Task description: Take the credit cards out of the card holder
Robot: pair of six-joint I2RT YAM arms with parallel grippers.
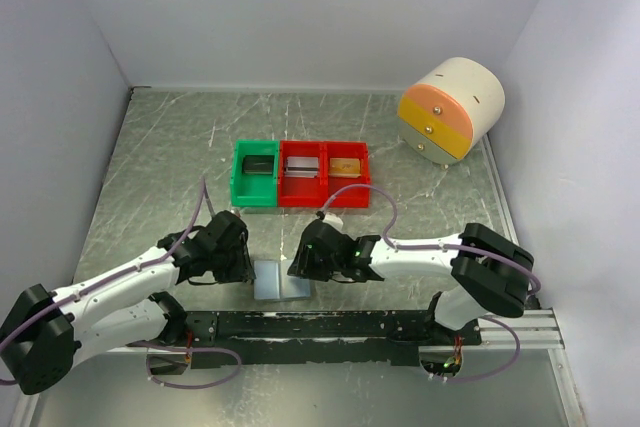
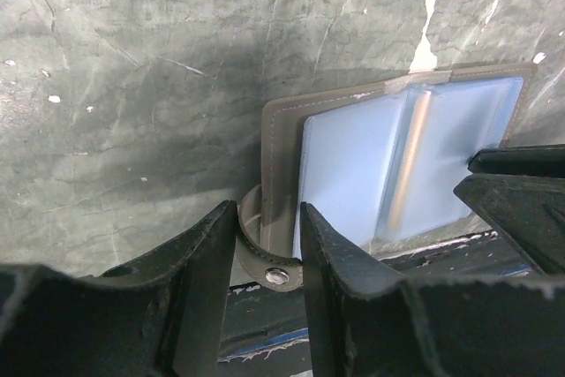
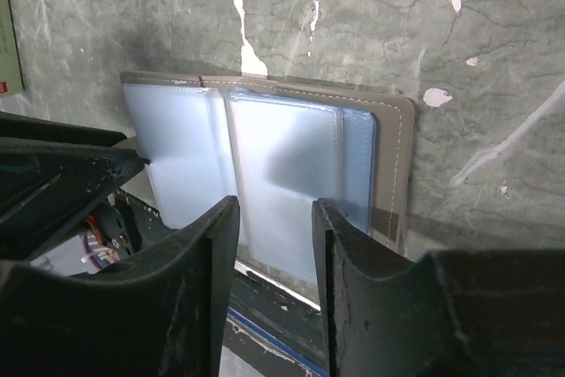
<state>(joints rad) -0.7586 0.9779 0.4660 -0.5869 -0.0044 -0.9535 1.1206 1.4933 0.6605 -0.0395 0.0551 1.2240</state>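
Note:
The card holder [image 1: 280, 280] lies open on the table's near edge, grey outside with pale blue pockets, between my two grippers. My left gripper [image 1: 243, 265] is open; in the left wrist view its jaws [image 2: 269, 218] straddle the holder's [image 2: 353, 165] grey left edge and snap strap [image 2: 278, 275]. A thin tan strip [image 2: 410, 161] shows at the fold; I cannot tell if it is a card. My right gripper [image 1: 303, 262] is open, its jaws [image 3: 275, 209] over the holder's right panel [image 3: 282, 156]. An orange-tan credit card [image 1: 347, 164] lies in the right red bin.
A green bin [image 1: 238, 173] and two red bins [image 1: 283, 175] [image 1: 366, 175] stand in a row behind the holder. A round drawer unit [image 1: 450, 107] stands at the back right. A black rail [image 1: 330, 325] runs along the near edge.

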